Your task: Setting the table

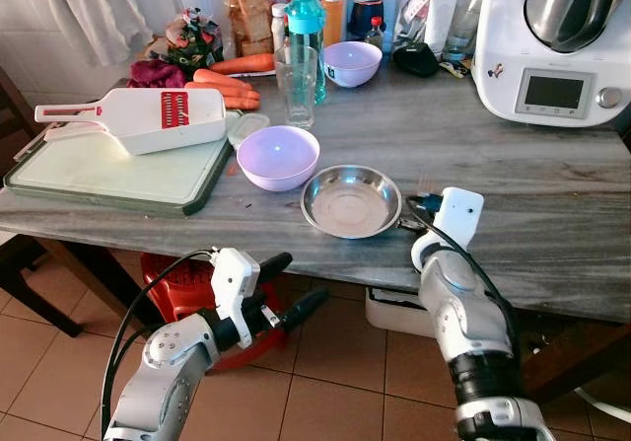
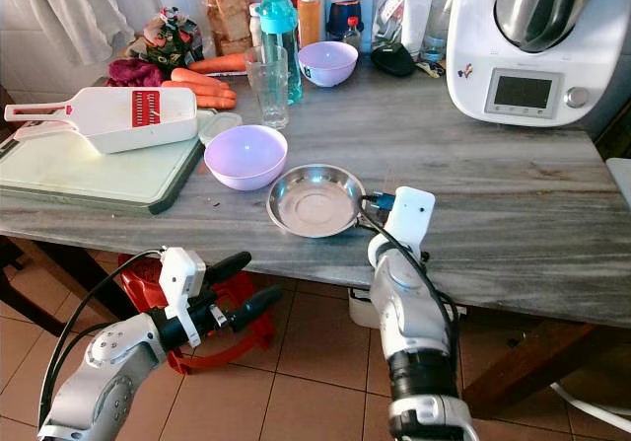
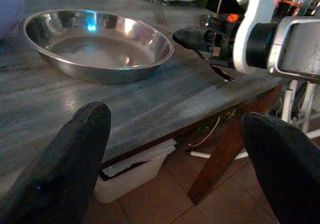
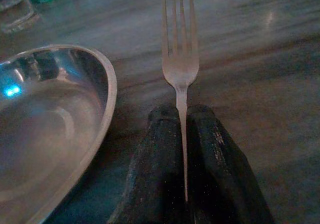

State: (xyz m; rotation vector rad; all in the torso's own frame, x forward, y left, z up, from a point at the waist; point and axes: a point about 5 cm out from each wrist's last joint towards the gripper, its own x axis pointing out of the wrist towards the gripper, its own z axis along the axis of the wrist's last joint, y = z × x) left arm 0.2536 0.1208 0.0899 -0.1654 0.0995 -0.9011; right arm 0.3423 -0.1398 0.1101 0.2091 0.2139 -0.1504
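Observation:
A shiny steel plate [image 1: 351, 200] sits near the front edge of the grey wooden table [image 1: 532, 214]. My right gripper [image 4: 182, 115] is shut on the handle of a fork [image 4: 180, 63]. It holds the fork low over the tabletop just right of the plate, tines pointing away toward the back. In the left wrist view, the right gripper [image 3: 192, 37] shows beside the plate [image 3: 95, 43]. My left gripper [image 1: 296, 285] hangs open in front of the table's front edge, left of the plate, with nothing between its fingers [image 3: 65, 169].
A purple bowl [image 1: 278, 157] stands left of the plate, a glass [image 1: 296, 86] and teal bottle [image 1: 306, 36] behind it. A cutting board [image 1: 108, 170] with a white slicer [image 1: 148, 117] lies at left, a food processor [image 1: 552, 46] at back right. A red object [image 1: 177, 283] stands under the table.

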